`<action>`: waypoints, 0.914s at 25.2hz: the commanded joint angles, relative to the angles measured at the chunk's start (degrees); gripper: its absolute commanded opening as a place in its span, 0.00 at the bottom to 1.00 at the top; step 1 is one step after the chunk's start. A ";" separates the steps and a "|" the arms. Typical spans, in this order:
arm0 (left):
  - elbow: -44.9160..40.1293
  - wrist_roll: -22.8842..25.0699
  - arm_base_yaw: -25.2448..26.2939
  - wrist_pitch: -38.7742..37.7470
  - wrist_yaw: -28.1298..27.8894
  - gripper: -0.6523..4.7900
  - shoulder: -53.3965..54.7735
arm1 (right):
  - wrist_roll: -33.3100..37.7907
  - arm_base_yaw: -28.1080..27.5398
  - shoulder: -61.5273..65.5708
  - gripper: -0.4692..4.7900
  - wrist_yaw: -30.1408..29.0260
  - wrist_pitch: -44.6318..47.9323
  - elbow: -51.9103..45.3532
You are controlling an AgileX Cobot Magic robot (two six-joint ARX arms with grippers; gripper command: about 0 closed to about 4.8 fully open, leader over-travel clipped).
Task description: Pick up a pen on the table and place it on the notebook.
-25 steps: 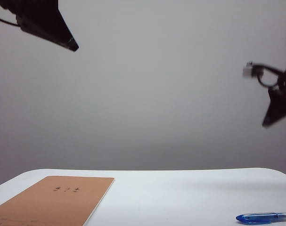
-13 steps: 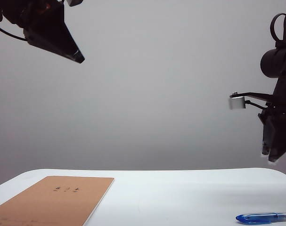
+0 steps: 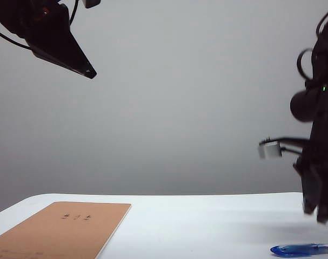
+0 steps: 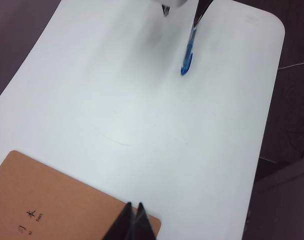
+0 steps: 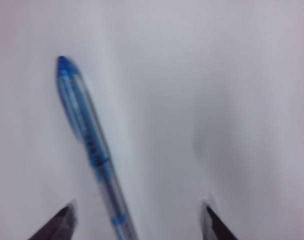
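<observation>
White desk (image 3: 207,216), tan notebook (image 3: 61,229) at its left, blue pen (image 3: 301,249) lying far right.
Right end effector (image 5: 139,220) spread wide just above pen, empty; left end effector (image 4: 134,222) closed, empty, high over notebook.

The exterior camera is sitting low, near the desk (image 3: 207,216) edge, facing level across it toward a grey wall; the notebook (image 3: 61,229) is lying at lower left, the pen (image 3: 301,249) at lower right. The left wrist camera is looking steeply down from high above, past the left gripper (image 4: 133,222), taking in most of the desk (image 4: 141,115), the notebook (image 4: 51,200) corner and the far pen (image 4: 188,55). The right wrist camera is hanging close over the pen (image 5: 89,145), between the parted fingers of the right gripper (image 5: 136,220). All three views are sharing the pen.
</observation>
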 commanded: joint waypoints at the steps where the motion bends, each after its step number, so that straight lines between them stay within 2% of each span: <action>1: 0.26 0.28 -2.80 1.03 -3.26 0.11 0.22 | -1.55 0.26 2.27 0.75 -0.52 0.57 0.04; 7: 0.24 0.28 -5.88 2.36 -4.07 0.11 1.66 | -1.79 0.15 2.62 0.79 -0.61 1.11 -0.85; 12: 0.24 0.28 -5.88 3.34 -4.24 0.11 2.19 | -1.77 0.15 2.60 0.83 0.61 8.63 -7.80; 14: 0.24 0.26 -5.88 5.03 -4.22 0.11 2.19 | -1.77 0.15 2.60 0.81 0.90 13.33 -10.88; 16: 0.24 0.24 -5.88 6.47 -4.22 0.11 2.19 | -1.88 0.13 2.62 0.65 2.58 17.20 -14.05; 23: 0.24 -0.13 -5.88 7.63 -4.22 0.11 2.19 | -1.97 0.13 2.60 0.64 4.68 19.76 -16.15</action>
